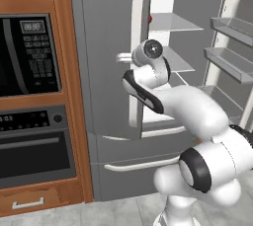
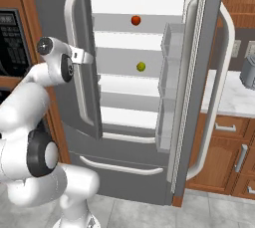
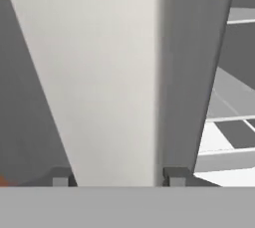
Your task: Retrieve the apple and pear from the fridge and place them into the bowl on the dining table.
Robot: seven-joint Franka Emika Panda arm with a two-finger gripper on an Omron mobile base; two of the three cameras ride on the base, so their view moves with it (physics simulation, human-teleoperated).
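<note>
Gripper [image 3: 115, 179] spread open, straddling white handle [image 3: 99, 82] of fridge [image 2: 124, 162] left door; apple [image 2: 135, 20], pear [image 2: 141, 66] on shelves beyond hand.

You are looking at one legible sign: the microwave [image 1: 29, 55] display [image 1: 32, 26], left of the jaws, is showing digits that seem to read 88:88.
</note>
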